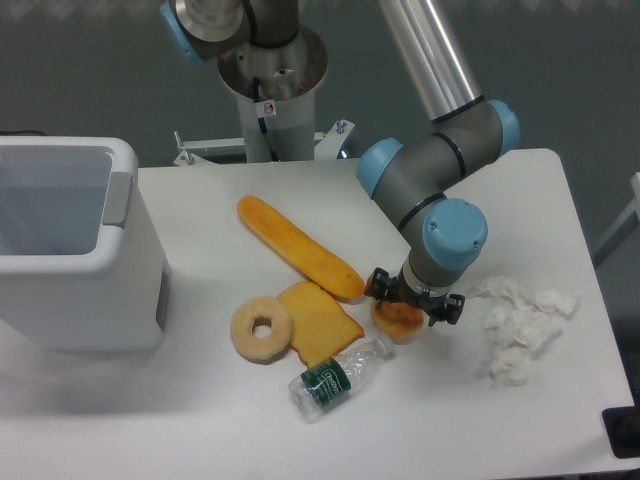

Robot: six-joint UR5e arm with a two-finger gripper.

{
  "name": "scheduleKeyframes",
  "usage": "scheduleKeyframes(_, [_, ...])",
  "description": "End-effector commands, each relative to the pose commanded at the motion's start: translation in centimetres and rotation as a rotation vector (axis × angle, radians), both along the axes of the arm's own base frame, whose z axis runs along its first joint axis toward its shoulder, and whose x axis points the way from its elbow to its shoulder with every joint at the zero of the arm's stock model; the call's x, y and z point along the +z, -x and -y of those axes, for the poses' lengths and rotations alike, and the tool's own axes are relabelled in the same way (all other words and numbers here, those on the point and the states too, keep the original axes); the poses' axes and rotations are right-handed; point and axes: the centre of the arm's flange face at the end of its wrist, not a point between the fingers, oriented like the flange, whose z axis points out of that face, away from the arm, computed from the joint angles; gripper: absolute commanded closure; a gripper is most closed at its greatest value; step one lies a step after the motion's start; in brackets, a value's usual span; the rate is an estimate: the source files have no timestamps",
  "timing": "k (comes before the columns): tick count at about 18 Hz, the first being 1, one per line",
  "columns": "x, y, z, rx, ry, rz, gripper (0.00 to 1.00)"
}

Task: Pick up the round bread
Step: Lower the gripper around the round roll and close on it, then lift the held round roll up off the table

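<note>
The round bread [400, 320] sits on the white counter [560, 400] just right of the flat toast slice [318, 322] and close to the lower end of the long orange baguette [298, 247], with the plastic bottle [338, 376] lying just below and to its left. The gripper [412, 304] is directly above the bun, low over it, and its dark fingers appear to straddle the lumpy top; whether they press on it or stand apart from its sides cannot be told from this angle, since the gripper hides the upper edge of the bun. Judging by its look, the bun is light and probably soft or foam-like, so it should give under pressure and needs only a modest squeeze. Its lobed surface likely offers decent friction, but a grip high on the rounded crown could let it squirt out downward. The safer hold is across its widest middle, fingers low on opposite sides. The pale ring doughnut [262, 328] lies well to the left, and crumpled tissue [520, 325] lies to the right, clear of the gripper.
</note>
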Motion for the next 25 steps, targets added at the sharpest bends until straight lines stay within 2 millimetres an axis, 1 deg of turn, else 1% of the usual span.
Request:
scheduleKeyframes(1, [0.0, 0.0, 0.0, 0.0, -0.001, -0.001, 0.13])
scheduleKeyframes(2, [0.1, 0.1, 0.0, -0.001, -0.002, -0.003, 0.27])
scheduleKeyframes(3, [0.2, 0.1, 0.1, -0.001, -0.003, -0.002, 0.42])
scheduleKeyframes(4, [0.2, 0.0, 0.0, -0.003, -0.003, -0.002, 0.6])
scheduleKeyframes(6, [0.2, 0.0, 0.0, -0.005, -0.003, -0.004, 0.79])
scheduleKeyframes(7, [0.3, 0.0, 0.0, -0.006, -0.005, -0.004, 0.86])
scheduleKeyframes(8, [0.5, 0.0, 0.0, -0.006, -0.007, -0.007, 0.9])
scheduleKeyframes(10, [0.9, 0.0, 0.0, 0.006, -0.009, -0.012, 0.9])
scheduleKeyframes(11, [1.0, 0.0, -0.1, 0.011, -0.006, -0.015, 0.89])
scheduleKeyframes(13, [2.1, -0.1, -0.1, 0.013, -0.013, -0.033, 0.88])
scheduleKeyframes(14, [3.1, 0.0, -0.1, 0.013, -0.021, -0.047, 0.88])
scheduleKeyframes(16, [6.0, 0.4, -0.2, 0.009, -0.047, -0.091, 0.88])
scheduleKeyframes(17, [7.1, 0.6, 0.0, 0.011, -0.056, -0.107, 0.88])
scheduleKeyframes(18, [8.8, 0.9, 0.3, 0.017, -0.07, -0.131, 0.9])
scheduleKeyframes(19, [10.2, 1.3, 0.6, 0.027, -0.084, -0.151, 0.97])
scheduleKeyframes(20, [11.3, 1.6, 0.6, 0.029, -0.091, -0.17, 1.0])
scheduleKeyframes(25, [15.2, 4.2, 0.7, 0.043, -0.083, -0.251, 1.0])
